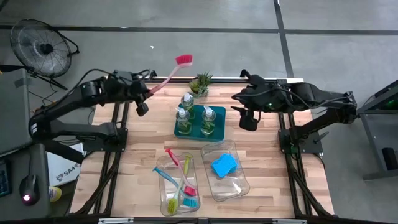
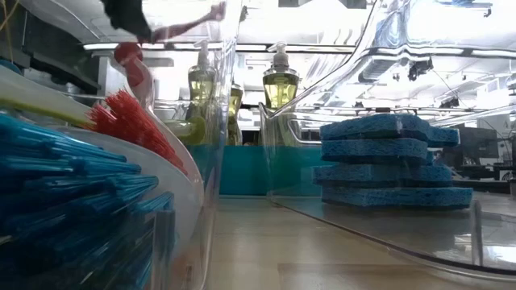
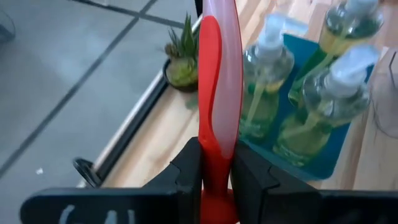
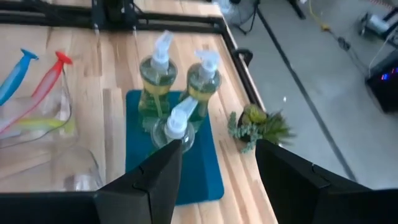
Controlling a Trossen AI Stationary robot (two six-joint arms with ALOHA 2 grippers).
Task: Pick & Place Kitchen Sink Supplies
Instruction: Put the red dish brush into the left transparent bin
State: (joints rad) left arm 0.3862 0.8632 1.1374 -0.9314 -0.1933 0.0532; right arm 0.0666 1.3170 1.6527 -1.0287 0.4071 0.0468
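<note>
My left gripper (image 1: 144, 98) is over the table's far left part, shut on a red-pink dish brush (image 1: 169, 73) whose bristle head (image 1: 183, 60) reaches past the far edge. Three clear pump bottles of yellow-green soap (image 1: 194, 117) stand upright on a teal tray (image 1: 200, 135). Several brushes (image 1: 178, 182) lie in the left clear bin, and blue sponges (image 1: 224, 165) are stacked in the right bin. My right gripper (image 4: 217, 168) hangs open to the right of the tray, above the table, touching nothing. My left gripper pinches the brush's red handle (image 3: 216, 158) near its free end between the two fingers (image 3: 186, 171), with the handle running on along the fingers' line. The brush is lifted clear of the table, and its pink neck and head slant away toward the far edge.
A small green potted plant (image 1: 200, 84) stands at the far edge just behind the tray. The two clear bins (image 1: 239, 186) take up the near middle. Bare wood lies left of the tray (image 1: 140, 143) and right of the bins (image 1: 280, 174). A fan (image 1: 40, 46) stands on the floor.
</note>
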